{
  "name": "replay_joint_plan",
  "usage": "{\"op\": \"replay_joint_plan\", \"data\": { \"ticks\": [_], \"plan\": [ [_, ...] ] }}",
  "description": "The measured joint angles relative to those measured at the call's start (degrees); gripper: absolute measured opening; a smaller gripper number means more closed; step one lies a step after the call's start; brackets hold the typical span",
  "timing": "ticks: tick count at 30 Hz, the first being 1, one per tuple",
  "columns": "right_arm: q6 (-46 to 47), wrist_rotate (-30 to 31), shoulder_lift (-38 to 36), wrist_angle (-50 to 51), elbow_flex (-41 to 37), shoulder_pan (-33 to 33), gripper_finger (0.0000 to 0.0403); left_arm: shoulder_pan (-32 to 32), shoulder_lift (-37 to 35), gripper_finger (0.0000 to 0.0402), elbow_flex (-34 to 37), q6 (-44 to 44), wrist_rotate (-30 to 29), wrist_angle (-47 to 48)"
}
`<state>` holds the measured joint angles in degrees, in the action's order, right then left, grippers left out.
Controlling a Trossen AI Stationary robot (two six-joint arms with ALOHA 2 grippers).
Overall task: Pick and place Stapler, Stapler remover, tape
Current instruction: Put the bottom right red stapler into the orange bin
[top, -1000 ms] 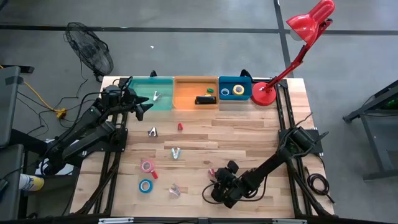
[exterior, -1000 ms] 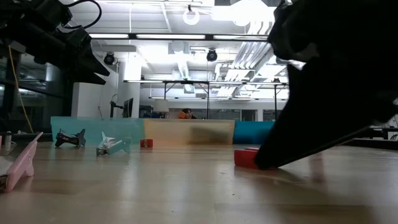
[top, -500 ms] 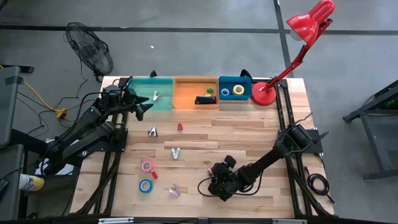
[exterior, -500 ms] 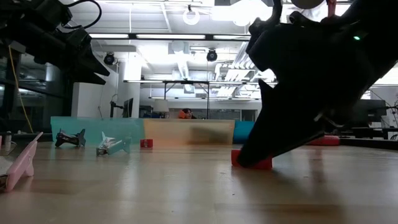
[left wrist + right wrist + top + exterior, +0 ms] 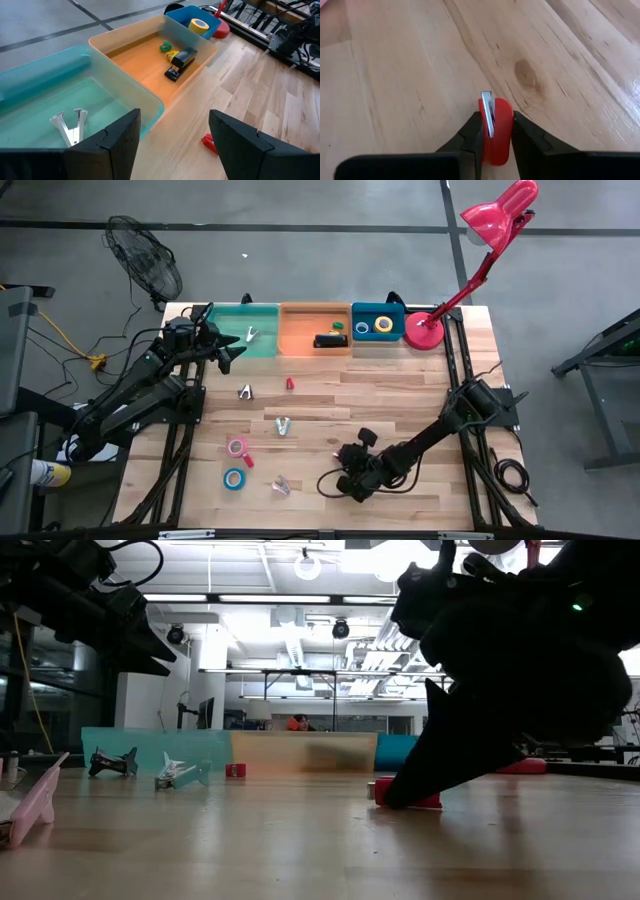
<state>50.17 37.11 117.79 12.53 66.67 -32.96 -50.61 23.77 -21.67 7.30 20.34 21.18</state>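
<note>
High view, right gripper (image 5: 335, 477): low over the near middle of the table (image 5: 400, 395), fingers hidden under the arm.
High view, left gripper (image 5: 232, 348): hung at the green bin (image 5: 243, 330), one silver staple remover (image 5: 250, 335) inside.
High view, stapler (image 5: 327, 340): lay in the orange bin (image 5: 315, 327).
High view, tape: yellow roll (image 5: 384, 326) and a blue one in the blue bin (image 5: 378, 321); pink roll (image 5: 236, 446) and light blue roll (image 5: 233, 478) on the table.
Low view, red stapler: sat on the wood under the right arm.
Left wrist view, fingers (image 5: 240, 142): stood well apart, nothing between.
Right wrist view, fingers (image 5: 472, 133): pressed against both sides of the red stapler, metal part up.
</note>
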Motion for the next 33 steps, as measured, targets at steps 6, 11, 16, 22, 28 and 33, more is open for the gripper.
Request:
{"op": "replay_joint_plan", "data": {
  "ticks": [6,11,16,22,28,33],
  "plan": [
    [-7.76,-2.27,-2.29,0.55,-0.17,4.78,0.0065,0.02,0.0,0.0232,0.0,-0.05,0.0,-0.35],
    [-17.58,-5.97,-6.63,0.59,-0.09,12.75,0.0065,0.0,0.0,0.0232,0.0,-0.14,0.0,-0.45],
    [-26.91,-10.92,-11.61,0.49,-0.09,22.88,0.0065,0.0,-0.02,0.0232,-0.02,-0.6,-0.02,-0.45],
    [-36.17,-14.94,-17.04,0.42,-0.09,34.87,0.0065,0.0,-0.02,0.0232,0.0,-0.84,-0.33,-0.45],
    [-51.69,-20.5,-18.9,-1.55,-0.07,45.26,0.0065,0.0,-0.02,0.0232,-0.02,-0.84,-0.35,-0.45],
    [-60.55,-24.48,-17.86,-2.91,-0.04,52.84,0.0065,0.01,-0.01,0.0232,-0.01,-0.84,-0.35,-0.4]
  ]
}}
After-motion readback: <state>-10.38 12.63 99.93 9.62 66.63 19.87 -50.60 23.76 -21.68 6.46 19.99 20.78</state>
